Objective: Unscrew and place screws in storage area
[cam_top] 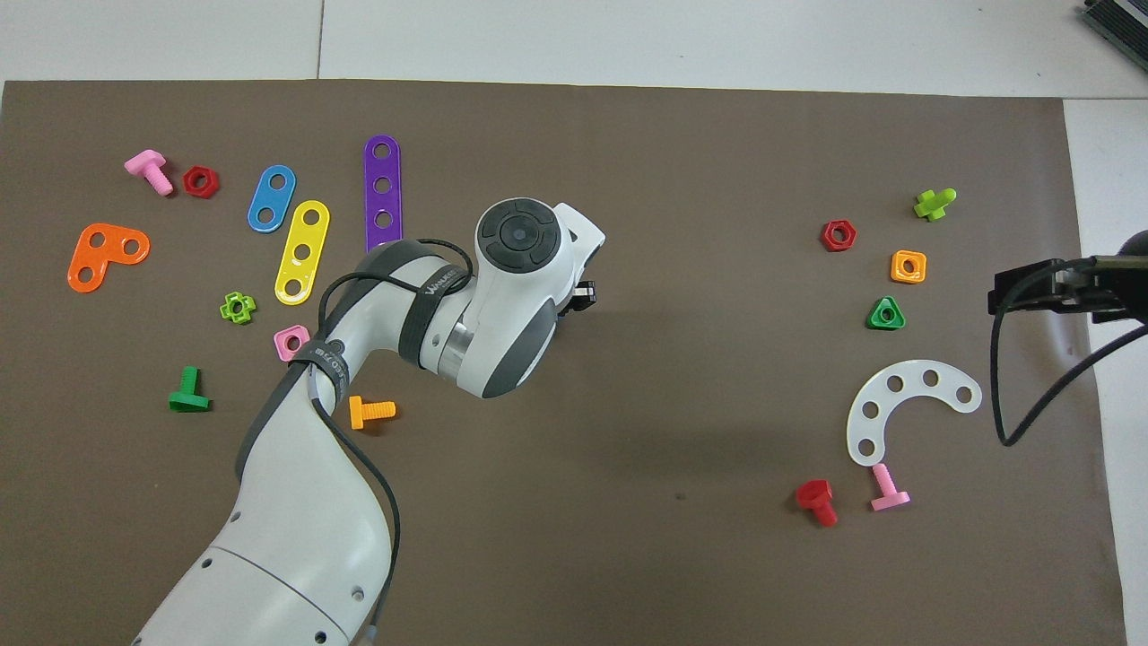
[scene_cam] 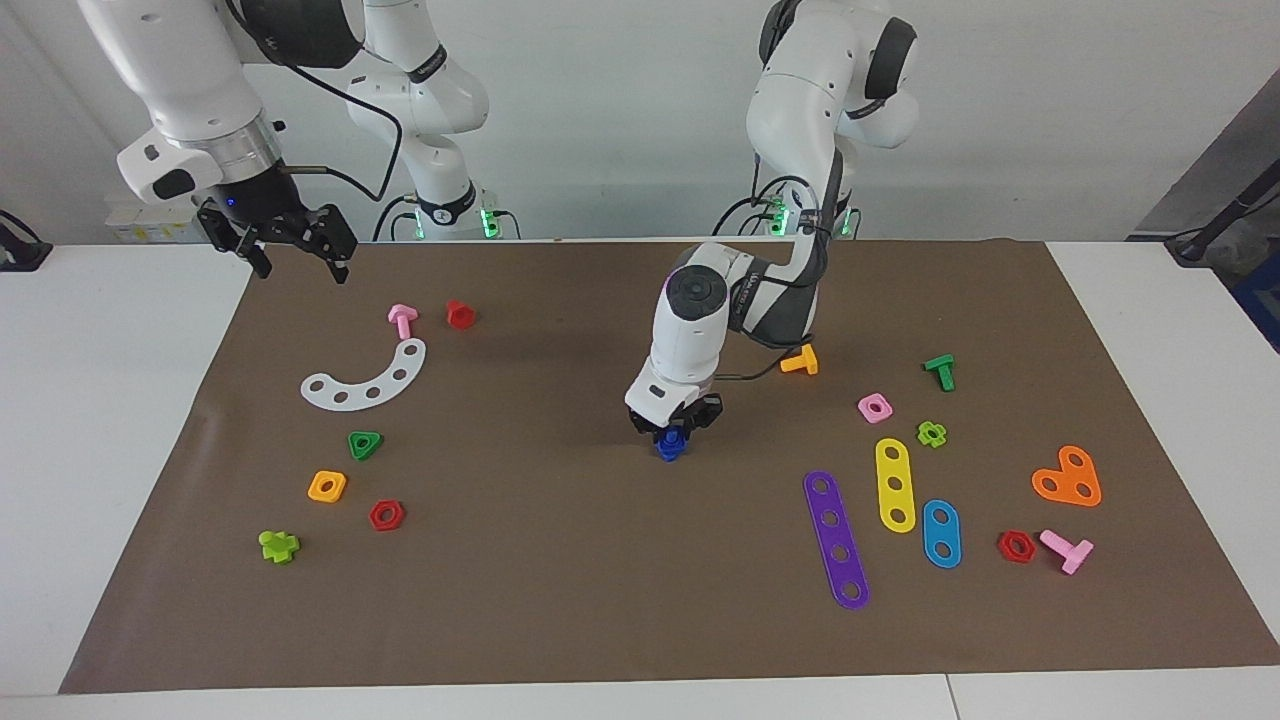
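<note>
The left gripper (scene_cam: 676,424) is down low in the middle of the brown mat (scene_cam: 560,600). Its black fingers are closed around a small blue triangle nut (scene_cam: 670,446). The nut pokes out under the fingers and sits right at the mat. I cannot tell if it touches the mat. From above, the big white arm hides the nut and most of the gripper.

Close to this gripper, nearer to the robots, lies an orange bolt (scene_cam: 800,360). Toward the left arm's end of the table there is a pink square nut (scene_cam: 875,407), a green flower nut (scene_cam: 932,434) and a green bolt (scene_cam: 940,371). Farther from the robots lie three flat strips side by side: a purple strip (scene_cam: 836,540), a yellow strip (scene_cam: 895,485) and a short blue strip (scene_cam: 941,533). Past them are a red hex nut (scene_cam: 1016,546), a pink bolt (scene_cam: 1067,550) and an orange heart plate (scene_cam: 1068,478).

The right gripper (scene_cam: 298,250) waits up in the air over the mat's edge at the right arm's end of the table. Its fingers are spread apart and hold nothing. Near it lie a second pink bolt (scene_cam: 402,320), a red bolt (scene_cam: 460,314) and a white curved plate (scene_cam: 366,378). Farther from the robots than these are a green triangle nut (scene_cam: 365,445), an orange square nut (scene_cam: 327,486), another red hex nut (scene_cam: 386,515) and a lime bolt (scene_cam: 278,546).
</note>
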### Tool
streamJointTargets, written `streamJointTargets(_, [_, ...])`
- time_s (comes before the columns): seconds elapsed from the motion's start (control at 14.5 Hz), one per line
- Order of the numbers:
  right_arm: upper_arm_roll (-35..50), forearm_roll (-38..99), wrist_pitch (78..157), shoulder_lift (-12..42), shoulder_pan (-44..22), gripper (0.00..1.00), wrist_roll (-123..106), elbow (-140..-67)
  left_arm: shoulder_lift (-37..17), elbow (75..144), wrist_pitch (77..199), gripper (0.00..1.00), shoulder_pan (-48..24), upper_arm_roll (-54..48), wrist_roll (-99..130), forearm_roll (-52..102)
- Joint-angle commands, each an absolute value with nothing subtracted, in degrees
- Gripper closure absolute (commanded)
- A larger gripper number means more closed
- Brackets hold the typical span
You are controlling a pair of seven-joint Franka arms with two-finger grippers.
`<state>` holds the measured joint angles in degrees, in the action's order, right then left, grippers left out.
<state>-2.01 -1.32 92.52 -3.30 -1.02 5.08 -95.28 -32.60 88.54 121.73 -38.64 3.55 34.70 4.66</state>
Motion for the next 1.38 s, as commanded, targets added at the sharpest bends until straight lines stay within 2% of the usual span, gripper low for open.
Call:
streamJointTargets(0.0, [-1.76, -0.70, 92.11, -4.39, -0.70, 0.00, 5.54, -96.06, -34.72, 82.10, 116.64, 0.62, -39.29, 4.40, 36.12, 5.71])
streamJointTargets(0.14, [-1.76, -0.62, 92.11, -4.39, -0.70, 0.00, 5.54, -96.06, -34.54, 81.13, 115.41, 0.62, -38.94, 4.48, 36.30, 5.80])
streamJointTargets(0.34, [-1.76, -0.70, 92.11, -4.31, -0.70, 0.00, 5.54, -96.07, -34.19, 76.22, 109.62, 0.61, -37.80, 5.44, 36.21, 7.46])
streamJointTargets(0.69, [-1.76, -0.62, 92.11, -4.39, -0.70, 0.00, 5.54, -96.06, -30.51, 76.37, 109.07, 0.61, -29.20, 5.10, 28.96, 7.64])
streamJointTargets(1.1, [-1.85, -0.70, 92.02, -4.31, -0.18, 0.00, 5.63, -96.07, -22.51, 93.13, 110.39, 0.60, -19.52, 5.19, 4.60, 7.82])
streamJointTargets(1.31, [-1.93, -0.70, 90.63, -4.48, -0.70, 0.00, 5.19, -96.06, -19.61, 102.53, 117.30, 0.60, -17.23, 5.19, -2.71, 7.82])
